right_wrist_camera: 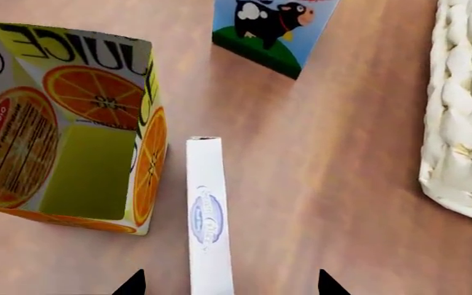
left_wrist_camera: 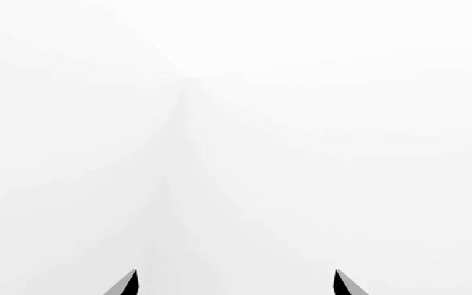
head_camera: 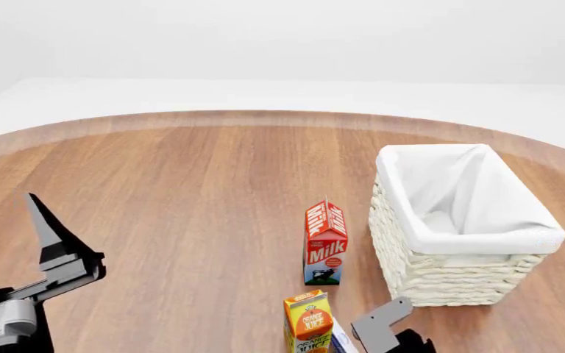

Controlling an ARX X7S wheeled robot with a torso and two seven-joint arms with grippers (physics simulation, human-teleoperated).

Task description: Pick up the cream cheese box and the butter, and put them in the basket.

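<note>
Near the front edge of the wooden surface, the right tool hangs directly over the cream cheese box, and that is where the action is. The little white box with its blue print stands on a thin edge, just beside the orange juice carton, so only a narrow face points up at the wrist camera; I judge the tool is lined up along it precisely because that slim edge is the one face a pinch can straddle. Its two dark fingertips show at either side of the box with wood visible between each tip and the cardboard, so it is spread moderately wide, touching nothing and carrying nothing. The juice carton crowds one side, which could leave little room for that fingertip to slip down. Further back from the front edge stands the milk carton, cow print facing the wrist camera, and to the right of it sits the basket, its white lining folded over the rim and its inside looking bare, well placed for a short carry from here. The butter I cannot find in any view. Over at the front left, the left tool is lifted off the surface and looks out at blank white background, its tips set far apart, wide and with nothing between them. By my reading, neither item is in the basket yet.
</note>
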